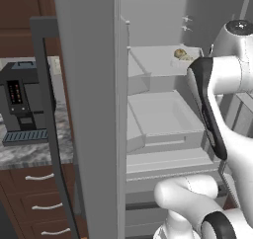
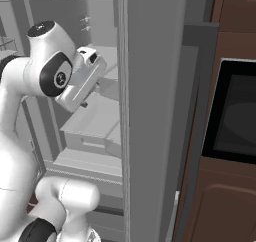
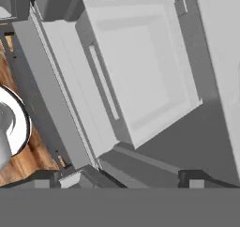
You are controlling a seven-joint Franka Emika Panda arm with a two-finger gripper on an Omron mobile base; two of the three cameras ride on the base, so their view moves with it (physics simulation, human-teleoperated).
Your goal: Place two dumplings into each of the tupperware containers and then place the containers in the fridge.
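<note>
Steel-grey fridge (image 1: 94, 109), door open. Tupperware container (image 1: 184, 59) with dumplings (image 1: 180, 53) on upper shelf's back right corner. Gripper (image 3: 124, 177) spread, empty, above drawer (image 3: 140, 66). Judged step: fridge placement; next, fetch any remaining container.

No text can be read; the coffee machine (image 1: 22, 107) panel's red marks are perhaps digits, illegible.

A black coffee machine (image 1: 22, 107) stands on the grey marbled counter (image 1: 29, 154) at left, above brown wooden drawers (image 1: 42, 203); a black built-in microwave (image 2: 235, 118) sits at right.
</note>
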